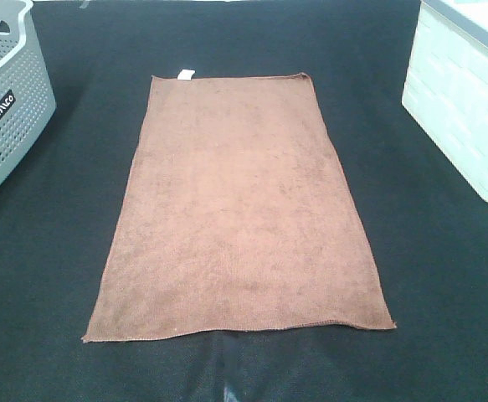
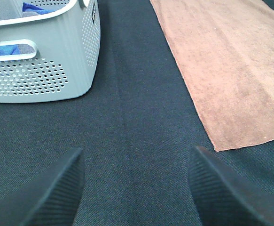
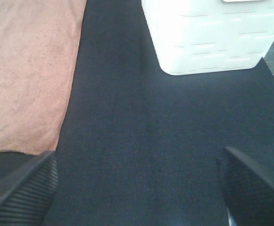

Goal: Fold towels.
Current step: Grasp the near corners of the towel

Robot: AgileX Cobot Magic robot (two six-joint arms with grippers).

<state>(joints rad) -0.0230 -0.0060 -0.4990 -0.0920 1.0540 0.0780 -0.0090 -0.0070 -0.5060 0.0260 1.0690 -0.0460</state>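
Observation:
A reddish-brown towel (image 1: 239, 209) lies flat and unfolded on the dark table, long side running away from me, with a small white tag (image 1: 184, 74) on its far short edge. It also shows in the left wrist view (image 2: 226, 66) and the right wrist view (image 3: 28, 70). My left gripper (image 2: 137, 183) is open and empty over bare table, to the left of the towel's near corner. My right gripper (image 3: 137, 183) is open and empty over bare table, to the right of the towel. Neither gripper shows in the exterior high view.
A grey perforated basket (image 1: 5, 100) stands at the far left, with blue cloth inside in the left wrist view (image 2: 38, 47). A white basket (image 1: 465, 100) stands at the far right and also shows in the right wrist view (image 3: 207, 33). Dark mat (image 1: 244, 368) covers the table.

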